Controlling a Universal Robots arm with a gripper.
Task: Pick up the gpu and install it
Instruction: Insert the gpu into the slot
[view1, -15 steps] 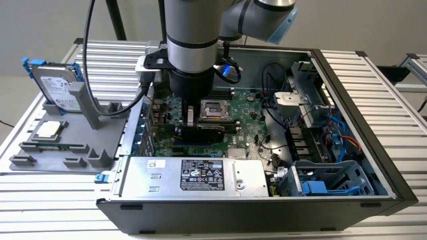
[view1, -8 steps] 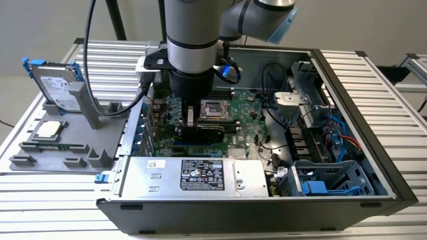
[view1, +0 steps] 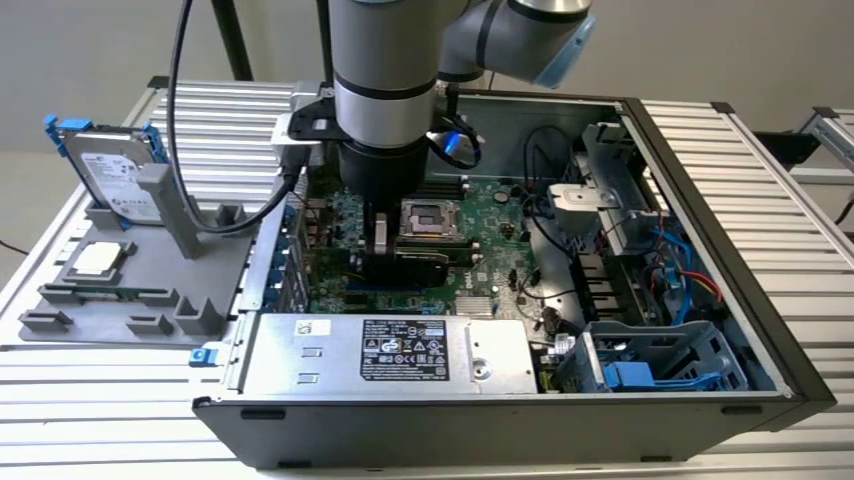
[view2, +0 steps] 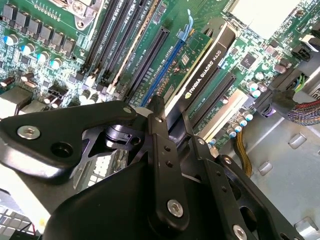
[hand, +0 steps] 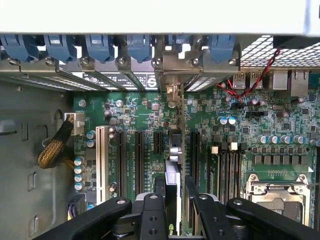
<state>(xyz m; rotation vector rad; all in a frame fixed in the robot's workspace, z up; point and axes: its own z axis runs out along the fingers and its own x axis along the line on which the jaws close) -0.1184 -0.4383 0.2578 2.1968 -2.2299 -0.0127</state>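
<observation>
Black two-finger gripper (view2: 172, 117) clamps the green-and-black gpu card (view2: 205, 62) edge-on above the green motherboard (hand: 135, 115), slots flanking it closely.

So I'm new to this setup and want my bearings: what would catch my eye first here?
First the big grey robot arm, reaching straight down into the open computer case. In both wrist views its gripper is closed on the gpu, held on edge over the green motherboard's long slots. At the exterior view's left, a silver hard drive stands upright in a grey holder.
</observation>
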